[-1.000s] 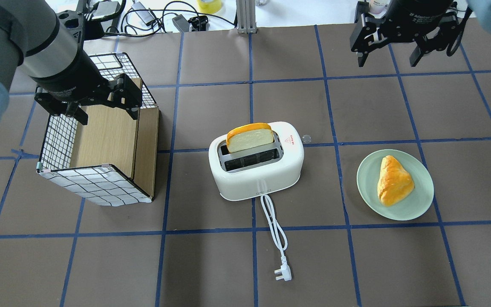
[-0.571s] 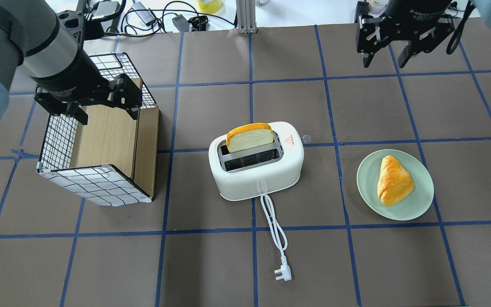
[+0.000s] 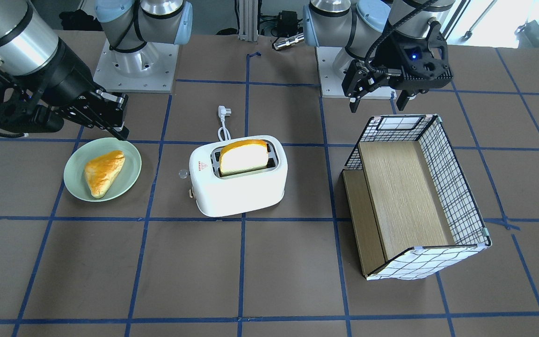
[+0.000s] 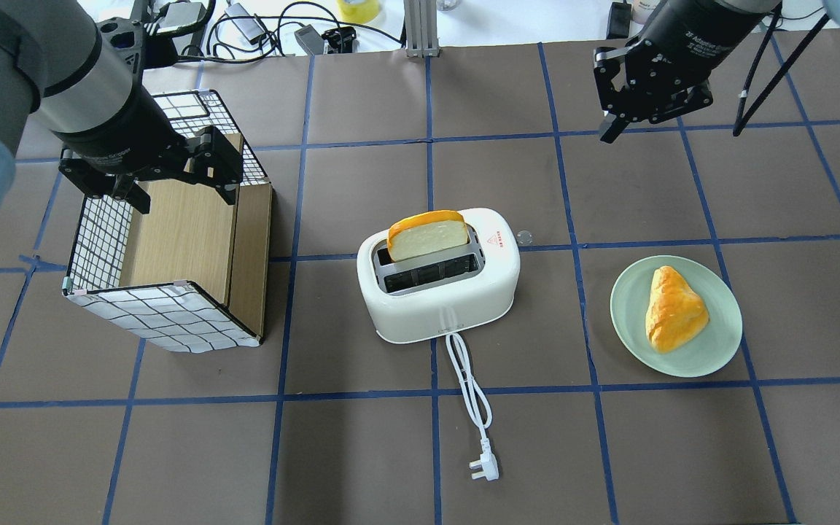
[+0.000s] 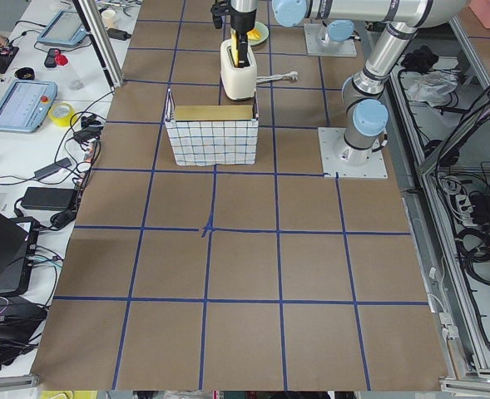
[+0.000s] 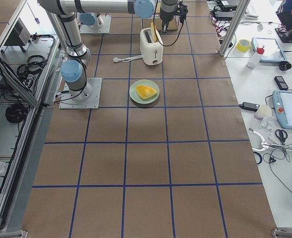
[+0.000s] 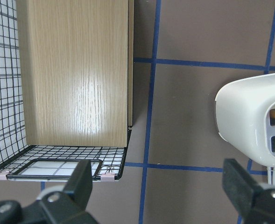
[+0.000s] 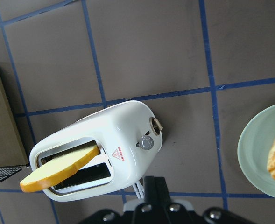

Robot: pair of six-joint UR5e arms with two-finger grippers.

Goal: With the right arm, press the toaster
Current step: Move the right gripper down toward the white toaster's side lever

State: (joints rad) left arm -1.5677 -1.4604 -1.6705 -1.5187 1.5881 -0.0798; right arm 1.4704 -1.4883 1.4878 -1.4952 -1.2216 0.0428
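The white toaster [image 4: 456, 302] stands mid-table with a bread slice [image 4: 427, 235] sticking up from its slot. It also shows in the front view [image 3: 239, 187] and the right wrist view [image 8: 128, 126]. Its clear knob [image 4: 524, 236] is on its right end. My right gripper [image 4: 604, 135] is shut and empty, high at the far right, well away from the toaster; in the right wrist view [image 8: 153, 184] its fingers are pressed together. My left gripper [image 4: 183, 198] is open and empty above the wire basket [image 4: 172, 313], and its fingers [image 7: 81, 179] stand wide apart.
A green plate [image 4: 628, 306] with a pastry [image 4: 674, 308] lies right of the toaster. The basket with its wooden liner lies on its side at the left. The toaster's white cord and plug [image 4: 484, 467] trail toward the near edge. Cables lie beyond the table's far edge.
My right gripper has shut its fingers, turned at the wrist and shifted slightly left. The left arm, toaster and plate have not moved.
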